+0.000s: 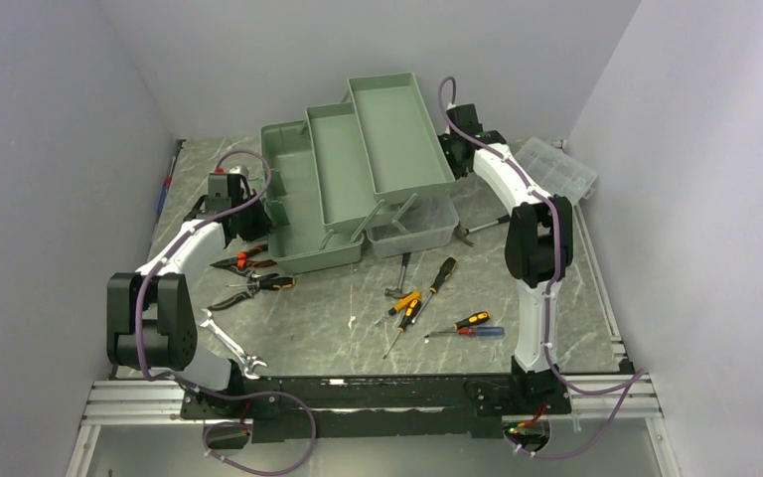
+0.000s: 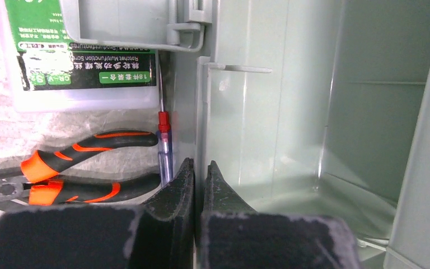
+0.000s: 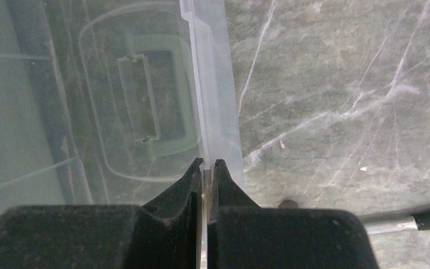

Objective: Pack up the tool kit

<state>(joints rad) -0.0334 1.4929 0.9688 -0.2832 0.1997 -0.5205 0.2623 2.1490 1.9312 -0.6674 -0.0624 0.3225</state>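
The sage-green toolbox [image 1: 358, 179] stands open at the back of the table, its trays fanned up and to the right. My left gripper [image 1: 261, 211] [image 2: 200, 163] is shut on the toolbox's left wall [image 2: 204, 117]. My right gripper [image 1: 452, 154] [image 3: 209, 162] is shut on the edge of the translucent lid [image 3: 210, 84]; the handle [image 3: 140, 101] shows through it. Loose screwdrivers [image 1: 437, 283] [image 1: 472, 320], orange-handled pliers [image 1: 243, 261] [image 2: 84, 168], yellow-handled pliers [image 1: 258, 285] and a wrench [image 1: 228, 343] lie on the table in front.
A small clear organizer box [image 1: 556, 169] sits at the back right. A clear case with a green label [image 2: 84, 61] and a red-and-blue screwdriver [image 2: 164, 148] lie against the toolbox's left side. Another screwdriver [image 1: 166, 184] rests by the left wall.
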